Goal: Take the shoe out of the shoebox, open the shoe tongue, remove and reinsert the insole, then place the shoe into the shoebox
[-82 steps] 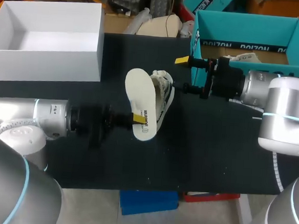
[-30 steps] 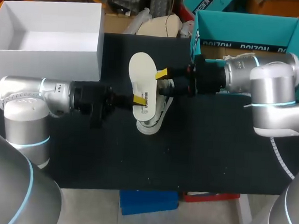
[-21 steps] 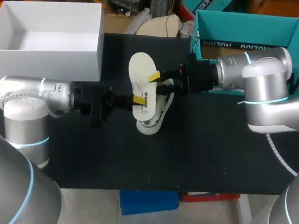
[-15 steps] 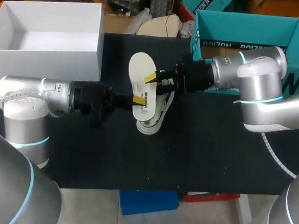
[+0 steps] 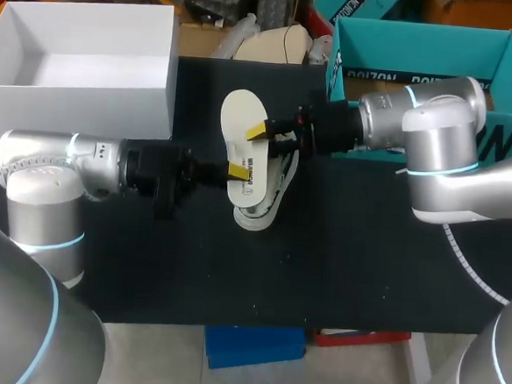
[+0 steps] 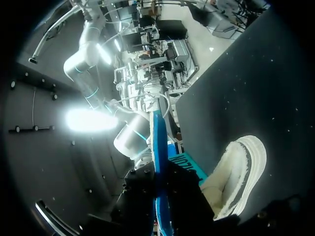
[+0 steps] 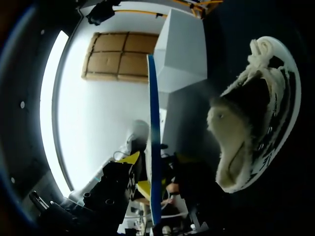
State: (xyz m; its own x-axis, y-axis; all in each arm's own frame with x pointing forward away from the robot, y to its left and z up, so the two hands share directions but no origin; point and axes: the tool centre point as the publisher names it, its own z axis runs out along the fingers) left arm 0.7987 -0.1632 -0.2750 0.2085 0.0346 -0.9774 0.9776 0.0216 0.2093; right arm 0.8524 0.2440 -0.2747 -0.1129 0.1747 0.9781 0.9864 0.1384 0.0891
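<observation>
White box (image 5: 78, 100) is sitting at the far left of the tabletop (image 5: 366, 252), unused. Left pincer (image 5: 238, 171) is gripping the cream insole (image 5: 239, 120) by its lower end, holding it flat over the shoe (image 5: 264, 201), which is standing on its sole. Likely this is presenting the insole for a handover or for reinserting. Right pincer (image 5: 264, 135) is sitting at the insole's upper part; whether it is clamping, cannot tell. Teal shoebox (image 5: 424, 50) is waiting far right. Head view is showing the insole's face. Both wrist views are showing it edge-on as a thin blue line. Right wrist view is also showing the shoe's fleecy opening.
</observation>
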